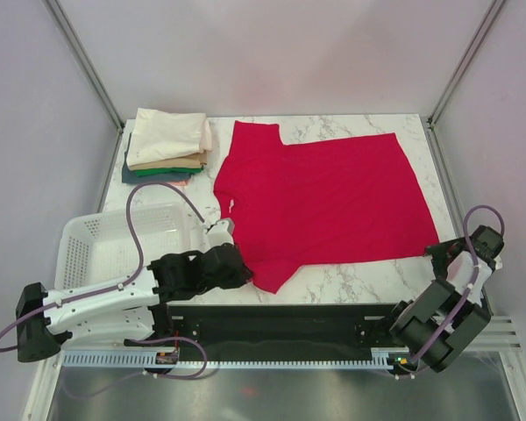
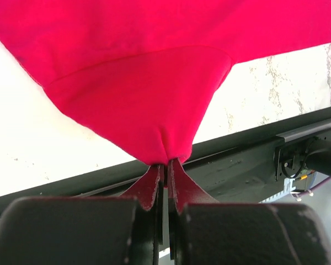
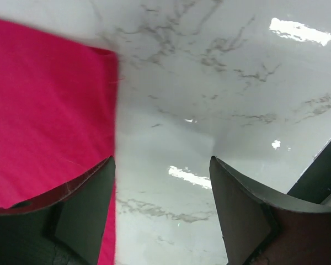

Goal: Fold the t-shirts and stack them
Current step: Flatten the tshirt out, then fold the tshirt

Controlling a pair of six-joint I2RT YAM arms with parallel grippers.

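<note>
A bright crimson-red t-shirt [image 1: 324, 202] lies spread flat on the marble table [image 1: 351, 281]. My left gripper [image 1: 252, 274] is at the shirt's near-left sleeve. In the left wrist view, the left gripper [image 2: 165, 165] is shut on the tip of that sleeve [image 2: 149, 105], and the cloth bunches into the jaws. My right gripper [image 1: 437, 253] sits at the shirt's near-right corner. In the right wrist view, the right gripper [image 3: 163, 165] is open, with the shirt's edge [image 3: 44, 110] at its left finger [image 3: 88, 193] and bare marble between the fingers. Folded cream, tan, green and dark blue t-shirts [image 1: 168, 142] are stacked at the back left.
A white perforated basket [image 1: 92, 250] stands at the near left beside the left arm. A black rail [image 1: 280, 320] runs along the table's near edge between the arm bases. Grey walls with metal posts close in the back and sides.
</note>
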